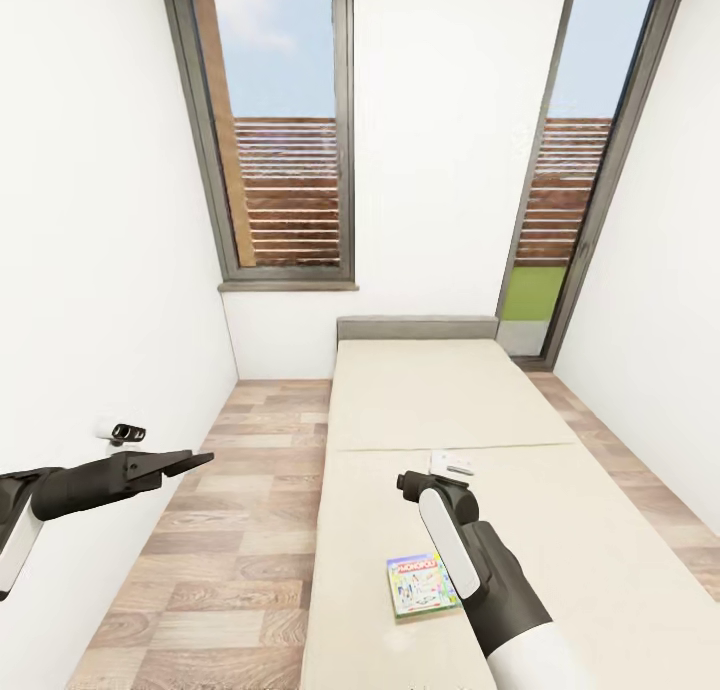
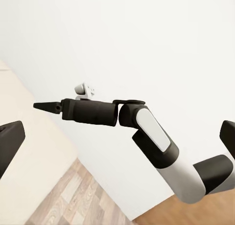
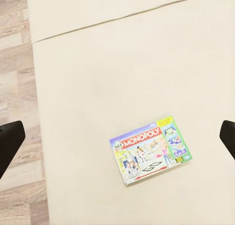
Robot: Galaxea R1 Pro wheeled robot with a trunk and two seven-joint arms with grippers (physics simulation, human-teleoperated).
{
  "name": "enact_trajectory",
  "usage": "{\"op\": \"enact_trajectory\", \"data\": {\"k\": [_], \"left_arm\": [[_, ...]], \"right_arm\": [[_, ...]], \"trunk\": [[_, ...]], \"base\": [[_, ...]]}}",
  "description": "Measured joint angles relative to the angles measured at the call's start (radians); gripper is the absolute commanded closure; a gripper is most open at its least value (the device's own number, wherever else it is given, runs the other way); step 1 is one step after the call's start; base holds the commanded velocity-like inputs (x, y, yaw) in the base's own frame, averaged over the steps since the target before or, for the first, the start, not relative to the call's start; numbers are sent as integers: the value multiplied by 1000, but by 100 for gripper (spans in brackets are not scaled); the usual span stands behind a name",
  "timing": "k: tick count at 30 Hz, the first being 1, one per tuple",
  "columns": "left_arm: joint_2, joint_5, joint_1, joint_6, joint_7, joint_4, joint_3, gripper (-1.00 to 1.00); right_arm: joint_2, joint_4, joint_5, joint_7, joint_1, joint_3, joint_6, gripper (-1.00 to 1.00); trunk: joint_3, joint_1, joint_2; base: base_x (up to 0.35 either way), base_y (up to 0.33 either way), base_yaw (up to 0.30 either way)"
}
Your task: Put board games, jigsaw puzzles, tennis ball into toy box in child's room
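Right gripper [image 3: 117,142] spread wide above Monopoly board game [image 3: 150,150] on bed [image 3: 122,63], left gripper [image 1: 190,460] spread wide too.

my head camera looks forward and down along the bed [image 1: 450,410] toward the windows. my right wrist camera stares straight down, nearer, sharing the monopoly box [image 3: 150,150] near the bed's foot. my left wrist camera faces sideways at the wall.

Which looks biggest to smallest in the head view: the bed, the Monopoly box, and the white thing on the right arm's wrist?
1. The bed, by far.
2. The Monopoly box.
3. The white thing, which is the right arm's wrist camera.
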Motion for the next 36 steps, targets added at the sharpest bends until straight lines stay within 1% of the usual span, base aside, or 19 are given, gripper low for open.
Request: {"op": "enact_trajectory", "data": {"k": [11,22,27,31,36], "left_arm": [[2,1,0,1,0,0,5,-100],[2,2,0,-1,3,3,6,-100],[2,2,0,-2,7,1,5,-100],[2,1,0,0,7,1,6,-100],[1,3,0,0,6,-2,5,-100]], "right_arm": [[0,-2,1,-1,0,0,0,-100],[0,-9,5,-2,-4,2,0,-100],[0,-9,9,-2,-5,3,-2,-100],[0,-10,10,-1,-5,16,-4,-100],[0,-10,10,-1,-5,18,-3,-100]], "trunk": [[-18,0,0],[-36,0,0],[-40,0,0],[-40,0,0],[-40,0,0]], "base": [[3,0,0],[110,0,0],[29,0,0],[137,52,0],[52,21,0]]}}
